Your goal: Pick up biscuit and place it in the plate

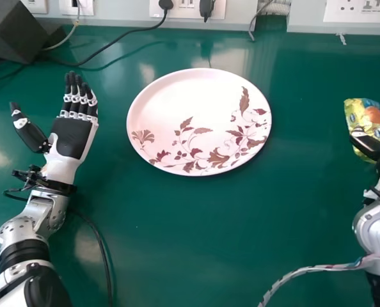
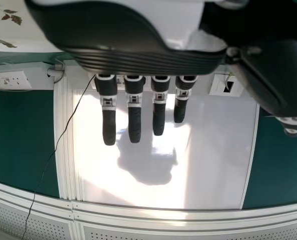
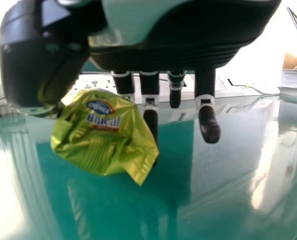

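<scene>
Biscuit (image 1: pixel 364 115), its slack wrapper (image 3: pixel 101 145) pinched by right fingers (image 3: pixel 149 85), risked slipping short of the plate (image 1: pixel 183 109); left fingers (image 2: pixel 134 124) were open.

This is probably a lab (robot arm (image 1: pixel 16 231), wall sockets (image 1: pixel 369 9), green tabletop (image 1: pixel 177 243)).

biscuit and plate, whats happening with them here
The robot's right robot hand holds the biscuit between its thumb and fingers, off to the right of the plate. The biscuit is not on the plate yet. The left robot hand is idle on the plate's other side, fingers straight, holding nothing.
</scene>
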`<control>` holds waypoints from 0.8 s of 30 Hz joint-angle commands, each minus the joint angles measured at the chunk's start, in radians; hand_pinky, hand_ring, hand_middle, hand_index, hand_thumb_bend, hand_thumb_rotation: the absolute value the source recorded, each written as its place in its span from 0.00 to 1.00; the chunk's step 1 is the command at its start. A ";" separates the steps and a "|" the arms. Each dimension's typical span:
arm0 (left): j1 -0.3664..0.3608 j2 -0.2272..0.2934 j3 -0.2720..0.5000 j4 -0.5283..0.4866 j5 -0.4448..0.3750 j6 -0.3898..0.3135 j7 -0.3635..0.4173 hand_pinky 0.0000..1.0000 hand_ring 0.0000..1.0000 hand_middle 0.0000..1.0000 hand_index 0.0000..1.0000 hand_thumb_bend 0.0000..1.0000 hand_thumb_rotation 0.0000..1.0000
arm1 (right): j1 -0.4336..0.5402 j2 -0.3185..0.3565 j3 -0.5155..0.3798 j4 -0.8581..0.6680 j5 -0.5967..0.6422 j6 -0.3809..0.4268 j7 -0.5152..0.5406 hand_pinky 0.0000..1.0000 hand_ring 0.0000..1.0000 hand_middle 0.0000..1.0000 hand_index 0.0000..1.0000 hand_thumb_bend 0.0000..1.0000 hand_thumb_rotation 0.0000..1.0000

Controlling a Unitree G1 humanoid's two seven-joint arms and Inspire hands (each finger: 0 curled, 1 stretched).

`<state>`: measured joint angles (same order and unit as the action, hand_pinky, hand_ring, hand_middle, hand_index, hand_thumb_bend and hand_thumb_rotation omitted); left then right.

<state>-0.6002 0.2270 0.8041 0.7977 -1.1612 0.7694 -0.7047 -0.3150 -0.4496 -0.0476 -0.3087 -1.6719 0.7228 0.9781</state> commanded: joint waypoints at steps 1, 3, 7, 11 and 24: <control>0.026 -0.009 0.006 0.034 -0.001 -0.003 -0.024 0.61 0.77 0.86 0.94 1.00 0.52 | -0.013 0.014 -0.013 -0.033 -0.025 -0.012 0.007 0.17 0.28 0.47 0.43 0.52 0.00; 0.026 -0.008 0.008 0.037 -0.001 -0.003 -0.023 0.61 0.77 0.85 0.94 1.00 0.53 | -0.013 0.024 -0.018 -0.045 -0.033 -0.023 0.007 0.17 0.29 0.47 0.43 0.52 0.00; 0.026 -0.003 0.009 0.043 0.001 -0.004 -0.028 0.63 0.77 0.84 0.93 1.00 0.52 | -0.015 0.046 -0.029 -0.067 -0.053 -0.042 0.006 0.17 0.28 0.47 0.43 0.52 0.00; 0.025 0.003 0.007 0.048 0.004 -0.006 -0.036 0.62 0.77 0.84 0.93 1.00 0.53 | -0.013 0.058 -0.037 -0.093 -0.067 -0.075 0.010 0.17 0.28 0.47 0.42 0.52 0.00; 0.022 0.008 0.007 0.061 0.009 -0.005 -0.045 0.45 0.66 0.79 0.90 1.00 0.58 | -0.018 0.099 -0.063 -0.172 -0.130 -0.157 0.021 0.16 0.28 0.47 0.42 0.52 0.00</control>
<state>-0.6124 0.2449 0.8042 0.8354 -1.1582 0.7679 -0.7479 -0.3207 -0.3627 -0.0976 -0.4573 -1.7781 0.5708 0.9985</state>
